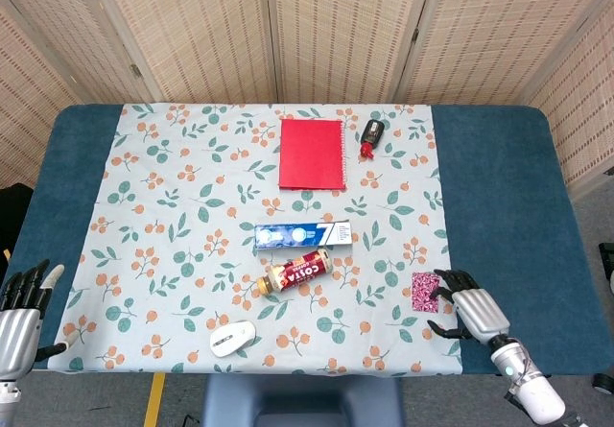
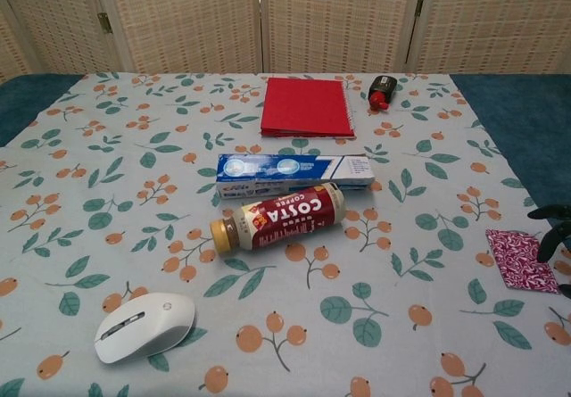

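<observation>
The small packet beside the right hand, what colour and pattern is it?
The packet is dark red with a white squiggly pattern, seen best in the chest view.

Taking the toothpaste box (image 1: 303, 235) as landmark: the bottle (image 1: 299, 272) is lying just before it, the mouse (image 1: 233, 337) further before-left, the notebook (image 1: 312, 154) behind, the small packet (image 1: 425, 291) lying before-right.

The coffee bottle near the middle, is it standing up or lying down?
Lying down. The bottle rests on its side on the tablecloth, label facing up, cap end pointing left, beside the toothpaste box.
</observation>
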